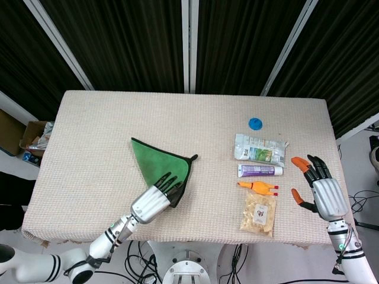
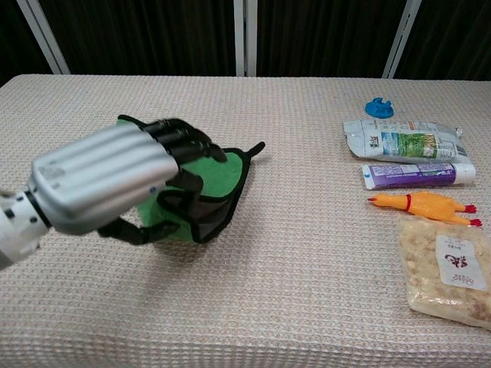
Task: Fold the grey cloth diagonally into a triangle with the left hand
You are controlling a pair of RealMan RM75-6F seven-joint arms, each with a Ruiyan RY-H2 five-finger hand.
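The cloth (image 1: 160,161) (image 2: 224,170) is green with a dark hem and lies left of centre on the table, folded into a triangle. My left hand (image 1: 153,201) (image 2: 107,184) is over its near corner with the fingers curled around it. In the chest view that corner is raised and bunched between fingers and thumb, and the hand hides the cloth's left part. My right hand (image 1: 320,189) hovers at the table's right front edge with its fingers spread and holds nothing. The chest view does not show it.
On the right half lie a blue cap (image 1: 255,123) (image 2: 379,106), a printed pouch (image 1: 259,148), a purple tube (image 1: 259,171), an orange rubber chicken (image 1: 258,188) and a snack bag (image 1: 259,214). A cardboard box (image 1: 35,139) stands on the floor beyond the left edge.
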